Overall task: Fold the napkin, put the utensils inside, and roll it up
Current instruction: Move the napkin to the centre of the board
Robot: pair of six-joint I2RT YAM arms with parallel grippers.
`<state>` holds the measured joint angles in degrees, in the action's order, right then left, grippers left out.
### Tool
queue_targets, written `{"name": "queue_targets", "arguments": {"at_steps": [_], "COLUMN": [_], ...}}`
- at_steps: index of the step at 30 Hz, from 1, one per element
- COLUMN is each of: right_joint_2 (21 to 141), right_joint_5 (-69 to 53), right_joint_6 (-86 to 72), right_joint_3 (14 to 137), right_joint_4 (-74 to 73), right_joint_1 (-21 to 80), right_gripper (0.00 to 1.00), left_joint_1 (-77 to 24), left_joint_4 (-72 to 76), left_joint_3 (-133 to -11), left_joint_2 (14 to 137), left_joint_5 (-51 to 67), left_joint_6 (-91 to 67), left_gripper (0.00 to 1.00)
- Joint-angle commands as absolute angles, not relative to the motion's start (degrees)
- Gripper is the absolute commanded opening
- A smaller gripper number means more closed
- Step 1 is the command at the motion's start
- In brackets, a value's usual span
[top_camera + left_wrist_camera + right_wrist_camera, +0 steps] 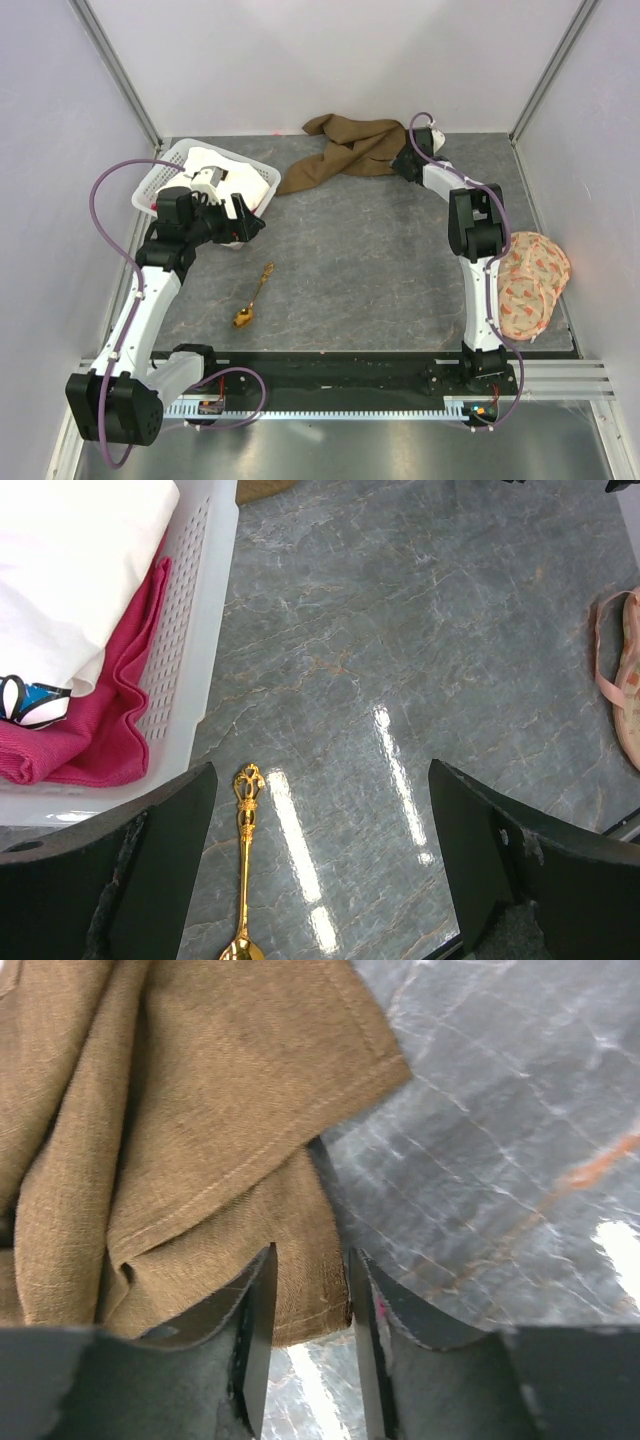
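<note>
- Bench [380,260] of grey marbled surface carries everything, both arms reaching over it.
- Napkin [340,150], olive-brown and rumpled, lies just left of the right claw [405,160]; in the right wrist view its hemmed edge [200,1140] sits between that claw's [310,1270] fingers.
- White basket [165,175] sits just behind and left of the left claw [250,222], holding a white cloth [70,570] over a pink one [110,720].
- Peach floral fabric [530,280] lies well to the near right of the right claw.
- Right claw: fingers narrowly apart around the napkin's edge; whether they pinch it cannot be told.
- Left claw [320,770]: spread wide, holding nothing, above the bench.
- Gold spoon [254,296] lies flat just nearer than the left claw, its handle tip [243,860] beside the left finger.
</note>
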<state>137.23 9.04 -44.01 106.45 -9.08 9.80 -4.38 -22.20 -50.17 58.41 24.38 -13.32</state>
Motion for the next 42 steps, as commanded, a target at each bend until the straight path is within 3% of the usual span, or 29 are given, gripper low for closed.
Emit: {"name": "queue_targets", "arguments": {"at_steps": [1,4,8,14,25,33,42], "right_joint_2": [139.04,138.87,137.91,125.38,86.53,68.13,64.43], "right_joint_5": [4.05,0.89,0.17,3.33,7.55,4.4,1.5], "right_joint_6": [-44.91,-45.17,-45.53,-40.18,-27.78,-28.56,-30.41], "right_joint_3": [107.67,106.0,103.99,90.57,56.99,46.15,41.05], "right_joint_4": [-7.83,-5.55,-4.75,-3.69,-13.79,-21.62,-21.89], "right_joint_1": [10.02,10.11,10.11,10.11,9.93,9.93,9.93], "right_gripper": [0.41,0.33,0.0,0.0,0.0,0.0,0.0], "left_joint_1": [-4.75,-4.75,-4.83,-7.2,-28.64,-39.72,-43.5], "left_joint_4": [-20.22,-20.21,-20.3,-19.16,-15.12,-4.23,-0.79], "left_joint_3": [-50.36,-50.36,-50.1,-49.48,-52.29,-59.14,-75.31], "left_joint_2": [58.45,58.36,58.01,55.99,61.07,83.38,104.84], "left_joint_5": [26.1,26.37,26.54,25.49,13.02,8.52,8.18], "left_joint_6": [-10.46,-10.46,-10.11,-9.76,-18.89,-20.65,-18.63], "left_gripper": [0.93,0.93,0.93,0.87,0.85,0.85,0.89]}}
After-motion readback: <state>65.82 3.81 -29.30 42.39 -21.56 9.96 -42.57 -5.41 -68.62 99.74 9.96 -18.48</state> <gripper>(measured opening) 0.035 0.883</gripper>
